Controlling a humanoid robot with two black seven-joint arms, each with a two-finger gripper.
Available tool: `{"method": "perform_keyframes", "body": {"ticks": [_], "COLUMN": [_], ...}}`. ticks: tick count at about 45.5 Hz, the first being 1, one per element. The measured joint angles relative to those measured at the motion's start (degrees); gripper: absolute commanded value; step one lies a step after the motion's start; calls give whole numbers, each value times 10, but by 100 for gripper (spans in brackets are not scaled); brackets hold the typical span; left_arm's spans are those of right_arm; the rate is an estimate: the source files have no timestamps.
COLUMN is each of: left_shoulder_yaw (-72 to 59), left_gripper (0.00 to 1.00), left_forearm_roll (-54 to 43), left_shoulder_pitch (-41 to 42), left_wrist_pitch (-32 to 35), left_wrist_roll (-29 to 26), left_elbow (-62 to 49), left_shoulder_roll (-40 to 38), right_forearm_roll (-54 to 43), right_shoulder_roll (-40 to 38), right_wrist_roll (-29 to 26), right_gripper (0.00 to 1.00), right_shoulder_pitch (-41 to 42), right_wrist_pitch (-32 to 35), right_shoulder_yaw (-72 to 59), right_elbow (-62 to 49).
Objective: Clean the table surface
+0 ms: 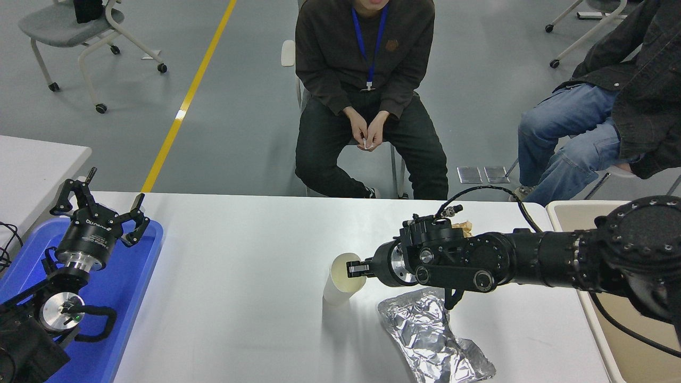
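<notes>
The table surface (239, 266) is a wide matte white top that fills the lower part of the head view. A white paper cup (340, 282) sits near its middle, tilted with its mouth toward my right gripper (355, 268). That gripper reaches in from the right and is shut on the cup's near rim. A crumpled sheet of silver foil (431, 335) lies on the table just below the right wrist. My left gripper (101, 201) is parked open at the lower left.
A blue tray (133, 298) lies under the left arm. A scrap of brown paper (464, 227) shows behind the right wrist. A beige bin (561, 211) stands at the right edge. Two seated people (367, 80) face the table's far side. A smaller white table (37, 159) stands left.
</notes>
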Motion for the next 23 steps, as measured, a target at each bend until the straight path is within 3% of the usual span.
{"method": "perform_keyframes", "body": {"ticks": [23], "left_shoulder_yaw": [0], "left_gripper": [100], "left_forearm_roll": [0], "left_shoulder_pitch": [0], "left_wrist_pitch": [0], "left_wrist_roll": [0], "left_elbow": [0], "left_shoulder_roll": [0], "right_forearm_roll": [20], "right_shoulder_roll": [-24], "right_wrist_roll": [3], "right_gripper": [0], "right_shoulder_pitch": [56], "right_wrist_pitch": [7], "right_shoulder_yaw": [-6], "right_elbow": [35]}}
